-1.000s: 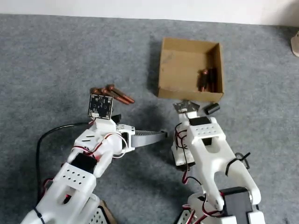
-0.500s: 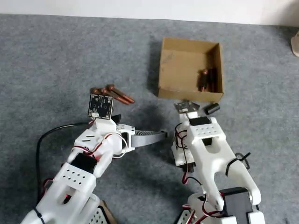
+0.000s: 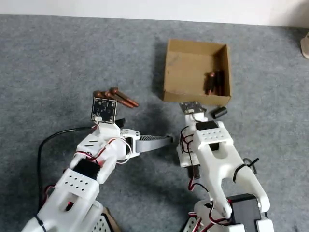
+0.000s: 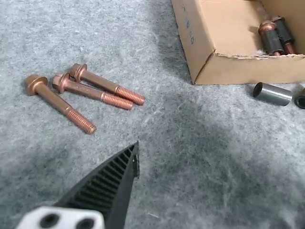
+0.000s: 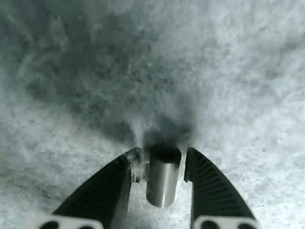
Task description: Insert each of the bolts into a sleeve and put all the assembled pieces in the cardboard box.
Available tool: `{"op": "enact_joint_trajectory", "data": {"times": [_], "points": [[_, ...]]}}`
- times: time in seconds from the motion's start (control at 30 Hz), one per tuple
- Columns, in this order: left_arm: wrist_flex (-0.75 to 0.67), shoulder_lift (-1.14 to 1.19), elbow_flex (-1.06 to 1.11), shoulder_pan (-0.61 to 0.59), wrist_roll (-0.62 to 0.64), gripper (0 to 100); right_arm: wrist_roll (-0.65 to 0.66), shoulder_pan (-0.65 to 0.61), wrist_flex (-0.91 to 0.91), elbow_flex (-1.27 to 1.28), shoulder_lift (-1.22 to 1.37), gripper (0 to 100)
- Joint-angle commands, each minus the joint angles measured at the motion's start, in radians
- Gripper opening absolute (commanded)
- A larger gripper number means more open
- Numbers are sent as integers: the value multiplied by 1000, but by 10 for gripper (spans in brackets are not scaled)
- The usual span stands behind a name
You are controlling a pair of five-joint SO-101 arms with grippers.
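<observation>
Three copper bolts (image 4: pixel 78 90) lie side by side on the grey carpet, also seen from above as bolts (image 3: pixel 118 97). My left gripper (image 3: pixel 166 139) hovers open near them; one ribbed finger (image 4: pixel 114 176) points toward the right arm, clear of the bolts. My right gripper (image 5: pixel 163 152) points down at the carpet, part open around a grey sleeve (image 5: pixel 163 179) that runs along its fingers. The cardboard box (image 3: pixel 170 72) holds assembled pieces (image 3: pixel 214 82) in its right corner. Two loose sleeves (image 4: pixel 272 93) lie just in front of the box.
The right arm (image 3: pixel 210 137) stands just in front of the box's near wall, with a loose sleeve (image 3: pixel 218 112) beside it. A black cable (image 3: pixel 48 140) loops left of the left arm. Open carpet stretches left of the box and beyond the bolts.
The right arm's wrist has shifted slightly toward the box. The left arm, bolts and box have not moved.
</observation>
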Motion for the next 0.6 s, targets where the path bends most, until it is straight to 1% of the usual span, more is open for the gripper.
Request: {"op": "enact_joint_trajectory", "data": {"times": [0.0, 0.27, 0.57], "points": [[-3, -18, -13, -5, 3, 627, -5, 7, -22, -22, -31, 138], [-3, -18, -13, -5, 3, 627, -6, 8, -16, -16, -30, 138], [-3, -18, -13, -5, 3, 627, -6, 10, -22, 68, -30, 138]]}}
